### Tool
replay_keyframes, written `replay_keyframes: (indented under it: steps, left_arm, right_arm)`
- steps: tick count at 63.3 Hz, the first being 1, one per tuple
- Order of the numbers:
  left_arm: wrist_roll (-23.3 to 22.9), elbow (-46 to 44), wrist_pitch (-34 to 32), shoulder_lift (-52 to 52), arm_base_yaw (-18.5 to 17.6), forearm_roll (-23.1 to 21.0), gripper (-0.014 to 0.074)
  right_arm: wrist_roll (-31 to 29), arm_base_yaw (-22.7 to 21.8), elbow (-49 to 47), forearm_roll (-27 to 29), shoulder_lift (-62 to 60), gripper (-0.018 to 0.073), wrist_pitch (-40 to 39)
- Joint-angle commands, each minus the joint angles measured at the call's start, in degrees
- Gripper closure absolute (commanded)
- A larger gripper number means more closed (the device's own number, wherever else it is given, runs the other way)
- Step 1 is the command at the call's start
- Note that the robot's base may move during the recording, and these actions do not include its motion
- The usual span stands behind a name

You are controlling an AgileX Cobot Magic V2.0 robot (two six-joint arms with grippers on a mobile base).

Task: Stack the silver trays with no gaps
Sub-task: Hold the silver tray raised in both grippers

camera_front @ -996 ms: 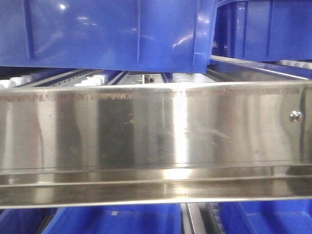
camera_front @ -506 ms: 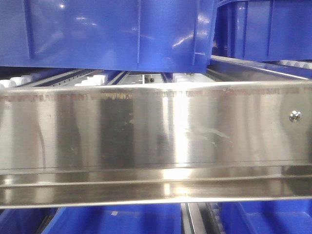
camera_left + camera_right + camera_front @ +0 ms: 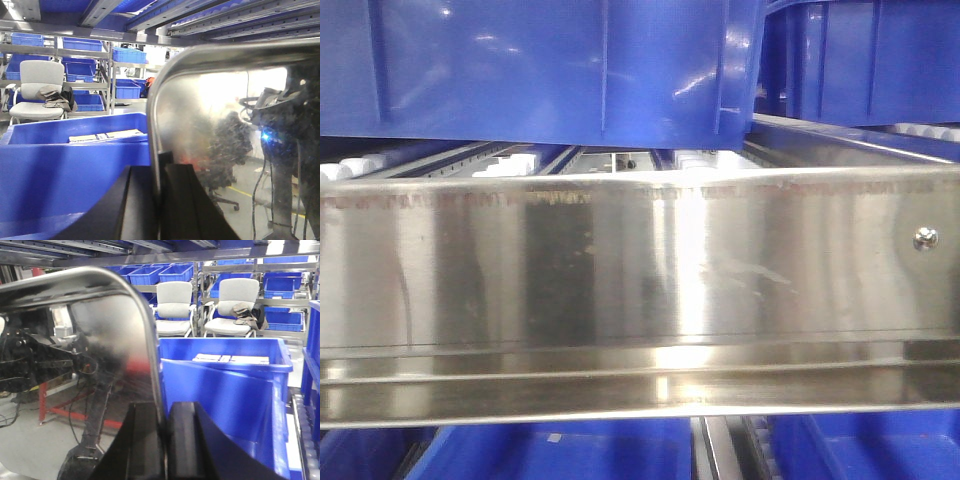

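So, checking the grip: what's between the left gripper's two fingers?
The edge of the silver tray; the left gripper is shut on it, as the left wrist view shows.

Shiny silver tray (image 3: 215,100), held upright on edge

No legible text is showing. Paper slips (image 3: 107,136) lying in the blue bin (image 3: 60,175) are carrying print too blurred to read; the steel rail (image 3: 640,260) is showing faint, illegible edge markings.

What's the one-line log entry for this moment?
left gripper: shut on tray | right gripper: shut on tray | grip: at rim | blue bin: beside tray
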Motion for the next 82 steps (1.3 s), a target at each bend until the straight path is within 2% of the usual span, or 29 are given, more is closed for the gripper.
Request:
replay_keyframes:
  steps: [1,15,40,82]
  left_arm:
    - [0.5,-0.1,-1.1,-0.5,-0.7,0.5,0.0613]
    - [0.5,-0.1,-1.1,-0.5,-0.7,0.5,0.0613]
    - [0.5,-0.1,-1.1,-0.5,-0.7,0.5,0.0613]
    - [0.5,-0.1,-1.1,-0.5,-0.7,0.5,0.0613]
  right_arm:
    - [0.3,0.0,0.0,-0.4,-0.5,0.0638,-1.5]
    - [0.3,0.0,0.0,-0.4,-0.5,0.0638,1.0]
    - [0.3,0.0,0.0,-0.4,-0.5,0.0638,1.0]
    - [0.3,0.0,0.0,-0.4,-0.5,0.0638,-3.6]
